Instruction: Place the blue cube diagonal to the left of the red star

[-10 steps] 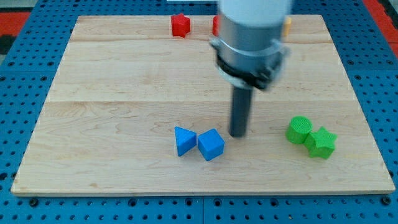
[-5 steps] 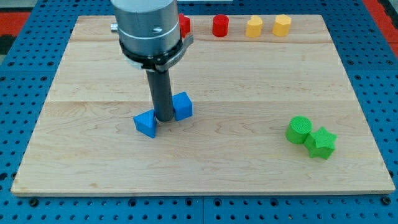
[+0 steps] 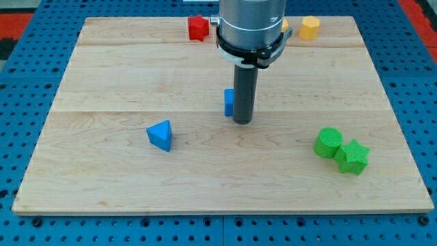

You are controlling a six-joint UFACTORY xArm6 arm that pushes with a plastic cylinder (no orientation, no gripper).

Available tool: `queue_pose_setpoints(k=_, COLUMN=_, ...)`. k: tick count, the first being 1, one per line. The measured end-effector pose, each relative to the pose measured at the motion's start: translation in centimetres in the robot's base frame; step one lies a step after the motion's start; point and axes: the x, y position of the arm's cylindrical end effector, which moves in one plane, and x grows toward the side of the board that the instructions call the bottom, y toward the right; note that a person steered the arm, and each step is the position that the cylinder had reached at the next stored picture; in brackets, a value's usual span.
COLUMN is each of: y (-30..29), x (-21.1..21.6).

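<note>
Tip [image 3: 242,121] touches blue cube's [image 3: 229,102] right side; cube stands square.

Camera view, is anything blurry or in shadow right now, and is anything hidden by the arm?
Camera view: lighting is even and soft, with only faint shadows under the blocks; no strong glare on the wooden board. The green blocks and blue triangular block look sharp. The arm's body hides part of the top row, and the rod covers most of the blue cube, with my tip at its right.

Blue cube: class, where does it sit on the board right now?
The blue cube sits near the board's middle, mostly hidden behind my tip, up-right of the blue triangular block.
</note>
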Motion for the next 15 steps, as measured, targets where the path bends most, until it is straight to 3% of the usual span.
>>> queue_pose_setpoints(k=3, y=-2.7, x=-8.2)
queue_pose_setpoints(k=5, y=-9.0, x=-14.5)
queue_pose_setpoints(k=7, y=-5.1, x=-15.6)
queue_pose_setpoints(k=9, y=-9.6, x=-18.3)
queue_pose_setpoints(k=11, y=-9.8, x=-12.9)
queue_pose_setpoints(k=15, y=-13.6, x=-19.4)
